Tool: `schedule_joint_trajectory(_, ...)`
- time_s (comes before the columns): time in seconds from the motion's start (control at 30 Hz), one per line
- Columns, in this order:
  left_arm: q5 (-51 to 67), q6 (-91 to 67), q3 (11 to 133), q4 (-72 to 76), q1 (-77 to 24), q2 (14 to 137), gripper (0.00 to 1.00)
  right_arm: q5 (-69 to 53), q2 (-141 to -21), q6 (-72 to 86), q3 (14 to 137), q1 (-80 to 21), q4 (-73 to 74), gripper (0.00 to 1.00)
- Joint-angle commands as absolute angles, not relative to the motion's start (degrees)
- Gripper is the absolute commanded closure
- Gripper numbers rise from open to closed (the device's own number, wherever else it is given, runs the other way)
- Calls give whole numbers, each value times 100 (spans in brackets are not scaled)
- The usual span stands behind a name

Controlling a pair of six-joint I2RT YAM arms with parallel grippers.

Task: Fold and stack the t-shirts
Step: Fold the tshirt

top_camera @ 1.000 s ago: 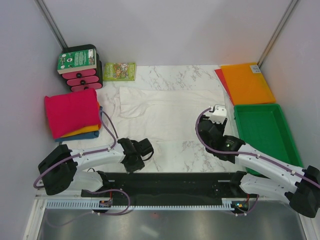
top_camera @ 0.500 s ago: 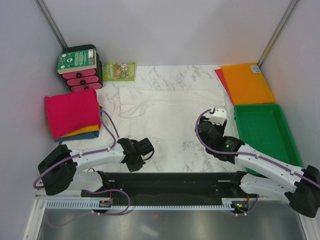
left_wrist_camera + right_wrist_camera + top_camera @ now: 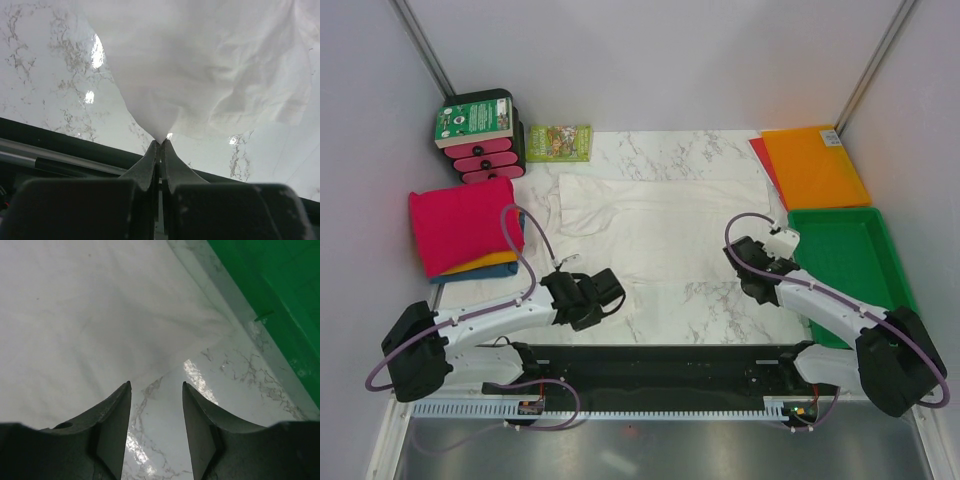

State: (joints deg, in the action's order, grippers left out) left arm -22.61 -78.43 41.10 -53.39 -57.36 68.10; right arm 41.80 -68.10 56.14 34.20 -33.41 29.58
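Note:
The plain white t-shirt lies spread on the marble table. My left gripper is shut on its near left hem; in the left wrist view the cloth rises from the closed fingertips of that gripper. My right gripper is open and empty at the shirt's near right corner; in the right wrist view this gripper hangs over bare marble, the shirt's edge just beyond the fingertips. The pile has the magenta-pink shirt on top, with orange and blue below it, at the left.
A green tray stands at the right, also in the right wrist view. A flat orange sheet lies behind it. A black-and-pink box stack and a green booklet sit at the back left.
My right arm has swung right and lower, bringing its gripper to the shirt's near right corner. My left arm has shifted slightly, its gripper now closed on the hem.

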Motion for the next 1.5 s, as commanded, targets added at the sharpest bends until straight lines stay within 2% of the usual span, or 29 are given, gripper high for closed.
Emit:
schedule_joint_trajectory(0.0,-2795,-7515,4403,-5449,-5766,6574,98,4087,-6978,6099,3481,-2822,3094,48)
schedule_joint_trajectory(0.23,-2751,-7287,4307,-5177,-5766,6592,98,4148,-6803,6109,3437,-2163,3208,47)
schedule_joint_trajectory(0.43,-2619,-7075,4157,-4940,-5766,6609,98,4078,-7171,5862,3595,-1557,3155,47)
schedule_joint_trajectory(0.9,-2601,-6979,4096,-4913,-5774,6530,98,3832,-7892,5704,3542,-1204,2663,48)
schedule_joint_trajectory(1.1,-2611,-6987,4148,-4913,-5766,6574,98,3753,-7805,5695,3463,-1108,2610,67)
schedule_joint_trajectory(1.23,-2619,-6996,4148,-4922,-5766,6548,98,3727,-7717,5687,3410,-1072,2610,87)
schedule_joint_trajectory(1.33,-2654,-7013,4131,-4948,-5766,6486,98,3700,-7629,5660,3358,-1064,2602,98)
schedule_joint_trajectory(1.47,-2689,-7066,4122,-5062,-5766,6399,98,3691,-7489,5599,3305,-1072,2593,100)
